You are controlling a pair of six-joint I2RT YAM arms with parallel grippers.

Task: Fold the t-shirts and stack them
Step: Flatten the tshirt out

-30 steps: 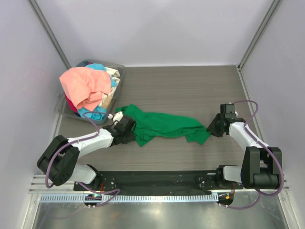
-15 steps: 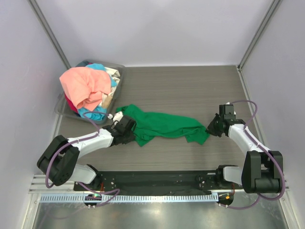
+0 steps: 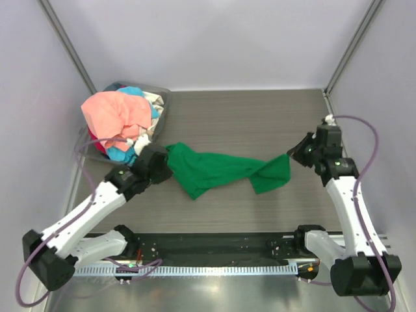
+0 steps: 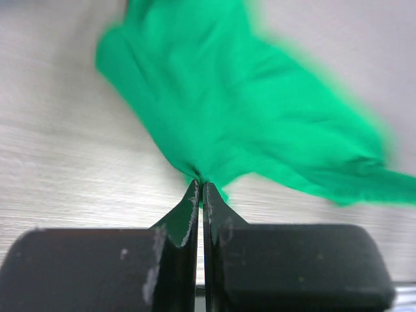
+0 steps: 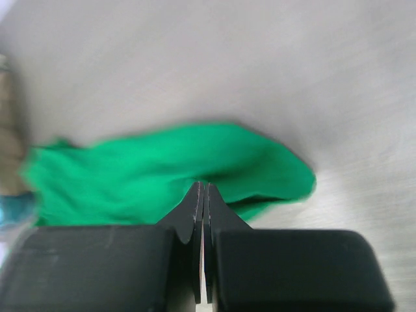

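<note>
Heaped bin (image 3: 164,104) just beside left hand (image 4: 200,190); table (image 3: 247,120) open rightward

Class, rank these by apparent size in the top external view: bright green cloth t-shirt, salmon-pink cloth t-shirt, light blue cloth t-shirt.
1. bright green cloth t-shirt
2. salmon-pink cloth t-shirt
3. light blue cloth t-shirt, only patches showing
</note>
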